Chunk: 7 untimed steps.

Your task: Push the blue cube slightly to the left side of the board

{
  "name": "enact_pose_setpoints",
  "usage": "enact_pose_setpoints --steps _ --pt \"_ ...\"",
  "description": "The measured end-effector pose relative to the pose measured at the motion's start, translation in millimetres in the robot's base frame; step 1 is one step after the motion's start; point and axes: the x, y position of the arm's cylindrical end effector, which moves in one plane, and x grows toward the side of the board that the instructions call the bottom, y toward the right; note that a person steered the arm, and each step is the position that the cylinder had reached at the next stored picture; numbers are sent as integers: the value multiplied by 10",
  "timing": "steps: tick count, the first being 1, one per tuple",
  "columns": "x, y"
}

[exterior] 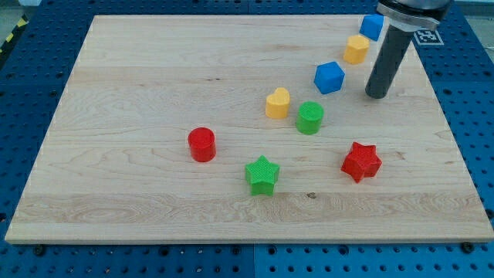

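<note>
The blue cube point(329, 77) sits on the wooden board point(154, 93) at the view's upper right. My tip point(377, 96) rests on the board just to the right of the blue cube, a short gap apart and slightly lower in the view. A second blue block point(372, 27) lies near the board's top edge, partly behind the rod. A yellow block point(356, 49) lies between that blue block and the cube.
A yellow heart point(278, 103) and a green cylinder point(310, 117) lie to the lower left of the blue cube. A red cylinder point(202, 144), a green star point(262, 175) and a red star point(361, 161) lie lower on the board.
</note>
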Motion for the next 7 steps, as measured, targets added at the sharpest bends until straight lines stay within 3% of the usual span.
enact_pose_setpoints --steps 7 --pt "-152 -365"
